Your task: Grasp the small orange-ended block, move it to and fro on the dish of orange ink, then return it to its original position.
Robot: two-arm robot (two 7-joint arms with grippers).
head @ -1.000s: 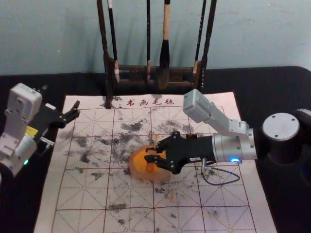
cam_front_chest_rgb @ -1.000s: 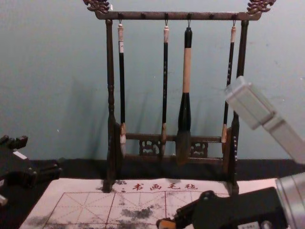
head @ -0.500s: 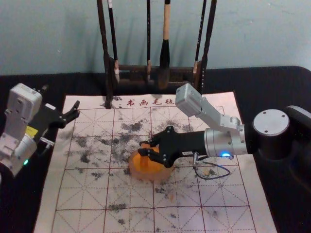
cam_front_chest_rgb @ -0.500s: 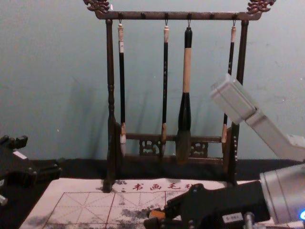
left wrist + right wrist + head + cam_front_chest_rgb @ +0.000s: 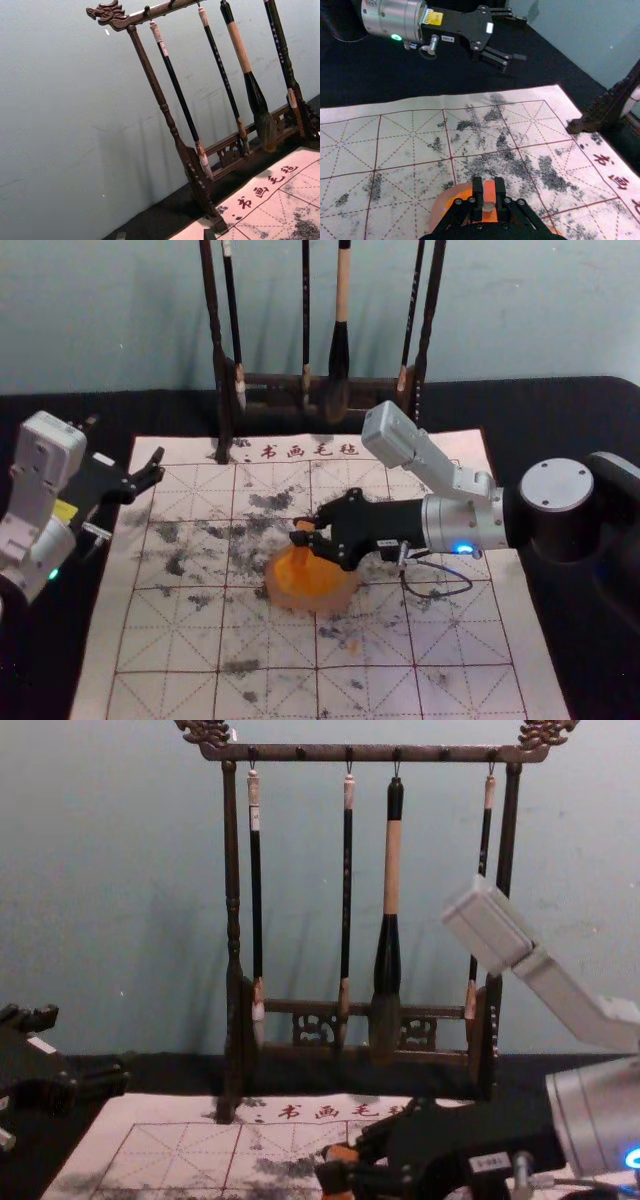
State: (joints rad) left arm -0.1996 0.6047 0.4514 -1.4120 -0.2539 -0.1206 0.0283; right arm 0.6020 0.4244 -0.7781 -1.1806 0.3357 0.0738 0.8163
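Note:
In the head view, my right gripper [image 5: 300,531] holds the small orange-ended block [image 5: 301,552] upright over the back-left part of the round dish of orange ink [image 5: 312,602]. Whether its lower end touches the ink I cannot tell. In the right wrist view, my right gripper [image 5: 489,187] is shut on the block [image 5: 489,193], with the dish [image 5: 439,207] partly hidden behind the black fingers. My left gripper [image 5: 155,466] stays parked at the mat's back-left edge, open; its fingertips edge into the left wrist view, the gripper [image 5: 165,235] holding nothing.
A dark wooden rack [image 5: 232,920] with several hanging brushes stands behind the mat. The gridded calligraphy mat [image 5: 170,640], marked with black ink smudges, lies under the dish. A pale wall [image 5: 100,920] rises behind the rack.
My right gripper, shut on the block, has gone left and toward the back over the dish; in the last half second it shifted slightly back and right. The left arm has stayed still.

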